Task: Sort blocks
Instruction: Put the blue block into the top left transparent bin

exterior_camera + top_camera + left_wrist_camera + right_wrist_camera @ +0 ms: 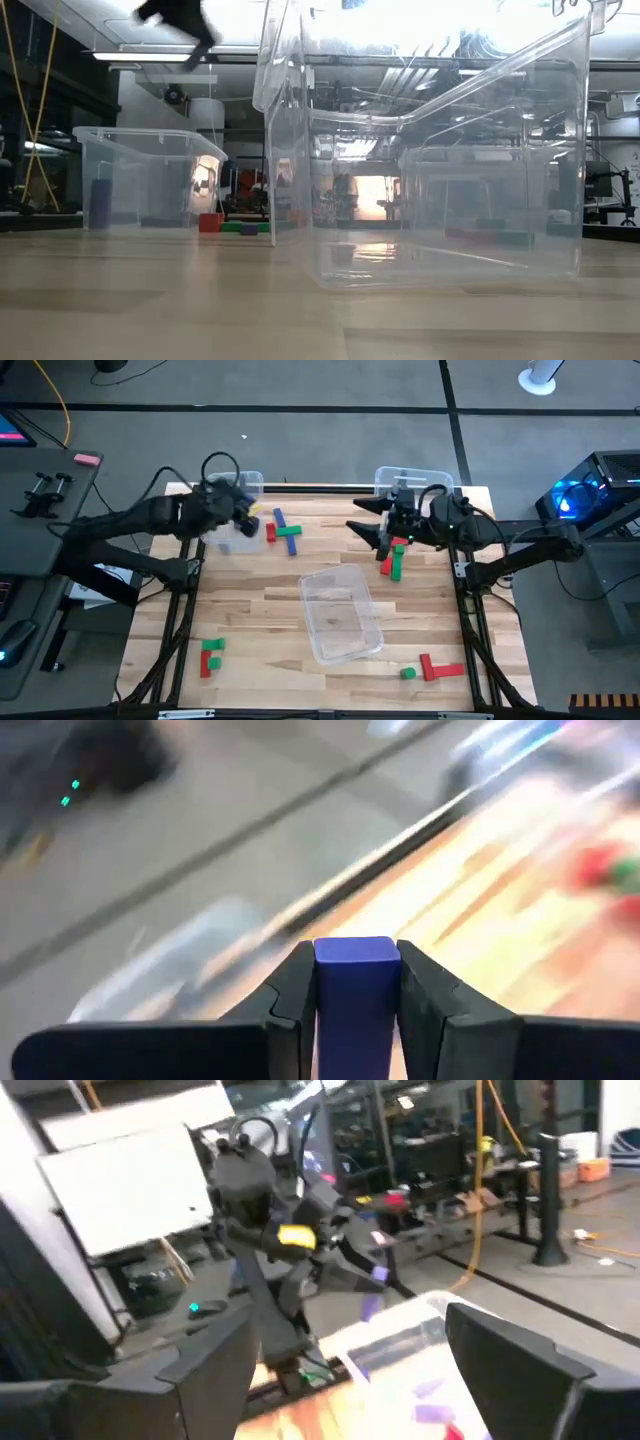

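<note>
My left gripper (pixel 243 523) hangs over the clear bin (pixel 228 542) at the table's far left and is shut on a blue block (pixel 356 982). A blue bar (pixel 100 204) stands inside that bin. My right gripper (pixel 368 533) is open and empty above the table near the far right bin (pixel 440 476); its fingers spread wide in the right wrist view (pixel 360 1380). Loose blocks lie in groups: blue, red and green (pixel 283 531), red and green (pixel 393 561), green and red (pixel 210 656), red and green (pixel 434 669). My left gripper pinches the blue block between its two fingers, which lie flat on two opposite long sides (pixel 330 995). The block's square end (pixel 356 950) sticks out past the fingertips. The block is lifted clear above the bin.
A large clear bin (pixel 340 612) sits at the table's middle and fills most of the low view (pixel 430 150). Bare wood lies between the block groups. Dark stands and equipment flank the table on both sides.
</note>
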Robot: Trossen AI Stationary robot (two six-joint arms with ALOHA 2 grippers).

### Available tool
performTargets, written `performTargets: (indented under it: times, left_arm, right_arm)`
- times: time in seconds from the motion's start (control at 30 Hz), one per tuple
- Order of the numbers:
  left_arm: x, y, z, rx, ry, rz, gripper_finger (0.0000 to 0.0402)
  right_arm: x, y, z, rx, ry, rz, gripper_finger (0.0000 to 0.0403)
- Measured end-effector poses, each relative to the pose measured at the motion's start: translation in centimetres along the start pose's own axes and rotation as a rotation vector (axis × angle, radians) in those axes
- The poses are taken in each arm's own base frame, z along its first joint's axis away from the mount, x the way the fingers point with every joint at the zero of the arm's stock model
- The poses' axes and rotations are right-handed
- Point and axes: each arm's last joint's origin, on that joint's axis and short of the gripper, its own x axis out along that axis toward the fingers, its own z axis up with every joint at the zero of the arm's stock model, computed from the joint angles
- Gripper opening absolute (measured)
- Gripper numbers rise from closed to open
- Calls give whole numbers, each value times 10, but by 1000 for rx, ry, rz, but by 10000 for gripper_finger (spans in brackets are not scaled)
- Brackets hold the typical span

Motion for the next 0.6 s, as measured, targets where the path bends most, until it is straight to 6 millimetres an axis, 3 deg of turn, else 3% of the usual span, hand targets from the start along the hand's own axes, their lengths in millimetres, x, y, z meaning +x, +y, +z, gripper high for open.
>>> performTargets:
  times: [0.13, 0.33, 0.4, 0.6]
  left_arm:
    - [22, 14, -29, -70, 179, 155, 72]
    - [67, 19, -62, -143, 329, 181, 72]
    - [74, 23, -63, -150, 376, 181, 84]
    - [80, 36, -44, -171, 399, 154, 182]
  right_arm:
    - [-1, -2, -1, 2, 14, -18, 315]
    - [2, -3, -5, 21, 37, -27, 315]
    - [2, -3, -4, 29, 34, -27, 315]
    - [2, -3, -5, 45, 45, -30, 316]
